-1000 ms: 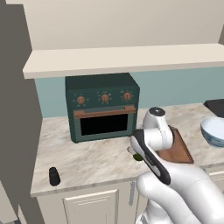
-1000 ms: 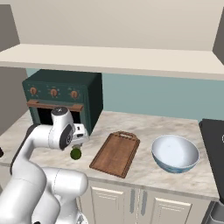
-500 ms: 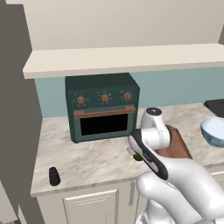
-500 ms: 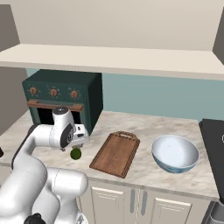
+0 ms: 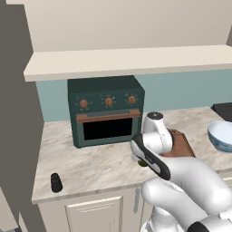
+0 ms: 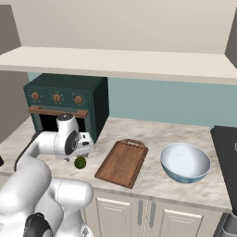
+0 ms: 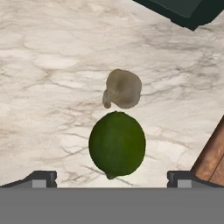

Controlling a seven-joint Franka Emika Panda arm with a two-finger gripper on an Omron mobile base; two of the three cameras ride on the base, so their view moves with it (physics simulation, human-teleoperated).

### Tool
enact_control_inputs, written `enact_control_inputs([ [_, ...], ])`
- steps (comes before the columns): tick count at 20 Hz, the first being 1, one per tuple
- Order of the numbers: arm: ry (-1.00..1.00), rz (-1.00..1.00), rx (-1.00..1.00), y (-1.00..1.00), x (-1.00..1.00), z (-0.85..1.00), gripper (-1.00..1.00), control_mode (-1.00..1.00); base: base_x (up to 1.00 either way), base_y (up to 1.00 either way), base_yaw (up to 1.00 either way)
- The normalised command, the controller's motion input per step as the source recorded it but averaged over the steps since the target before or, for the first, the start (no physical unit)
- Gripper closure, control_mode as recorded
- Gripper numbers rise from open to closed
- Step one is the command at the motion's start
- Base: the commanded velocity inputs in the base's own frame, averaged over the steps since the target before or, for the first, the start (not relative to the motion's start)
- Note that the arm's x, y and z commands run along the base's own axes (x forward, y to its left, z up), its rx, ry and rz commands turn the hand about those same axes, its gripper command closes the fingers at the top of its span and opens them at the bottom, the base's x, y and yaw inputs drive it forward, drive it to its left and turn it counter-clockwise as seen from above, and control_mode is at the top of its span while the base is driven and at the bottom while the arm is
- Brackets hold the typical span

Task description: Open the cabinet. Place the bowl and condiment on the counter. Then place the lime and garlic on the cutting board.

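Already out on the counter [image 5: 90,165]: condiment [image 5: 56,182] near the front left corner, bowl [image 6: 185,162] toward the right end; still off the cutting board [image 6: 122,162], lime [image 7: 117,144] and garlic [image 7: 124,89] beside its left edge. Poised over the lime, gripper [image 7: 111,178], jaws spread wide, holding nothing. Lowered slightly since the earlier frame.

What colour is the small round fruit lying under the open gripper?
Dark green: the small round lime, clearest in the hand view.
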Motion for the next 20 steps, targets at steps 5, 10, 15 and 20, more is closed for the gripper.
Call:
enact_control_inputs([
  [5,0.04,0.01,0.0,0.0,0.0,-0.39,-1.0,-1.0,0.0,0.0,0.0],
  [10,0.05,0.01,0.0,0.0,0.0,-0.37,-1.0,-1.0,0.0,0.0,0.0],
  [15,0.02,0.01,0.0,0.0,0.0,-0.3,-1.0,-1.0,0.0,0.0,0.0],
  [20,0.03,0.01,0.0,0.0,0.0,-0.28,-1.0,-1.0,0.0,0.0,0.0],
])
